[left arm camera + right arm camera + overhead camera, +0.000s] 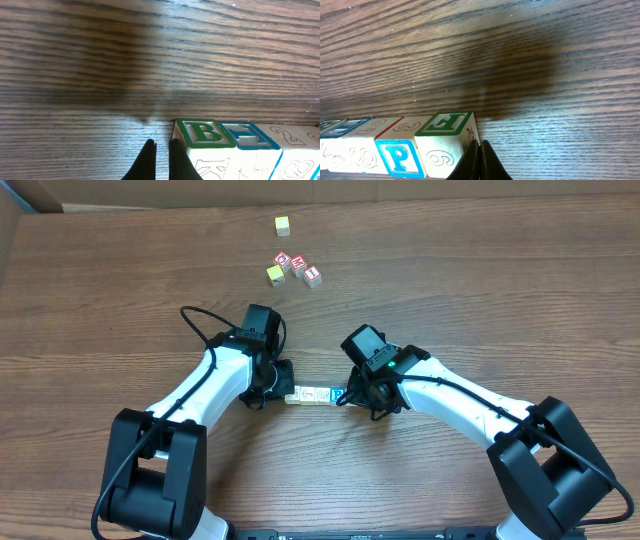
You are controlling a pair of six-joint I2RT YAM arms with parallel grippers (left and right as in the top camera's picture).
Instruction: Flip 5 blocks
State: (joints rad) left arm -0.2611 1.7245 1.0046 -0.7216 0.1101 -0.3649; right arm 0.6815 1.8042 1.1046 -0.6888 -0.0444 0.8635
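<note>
1. Five blocks (312, 395) lie in one straight row, face to face, on the table (450, 270) between the two arms. They are well apart from the red-and-white cubes (299, 265) and the yellow cubes (283, 224) at the far side.
2. Left gripper (161, 146): the fingers are pressed together on nothing, with the tips down at the row's end, just beside the green B block (205, 134). Whether they touch it I cannot tell.
3. Right gripper (479, 149): the fingers are also closed and empty. The tips sit at the corner of the opposite end block, one place along from the blue P block (397, 157).
4. Handling, as a judgement: small wooden cubes like these should be light and rigid, and a firm pinch will not hurt them. Their smooth printed faces may slide on the wood-grain top, and a row squeezed from both ends could buckle.
5. Where to hold: two opposite side faces, near mid-height, fingers square to the cube. With neighbours packed tight, each block's free pair of side faces is on the row's two long sides, so a pinch on one cube has to go across the row.
</note>
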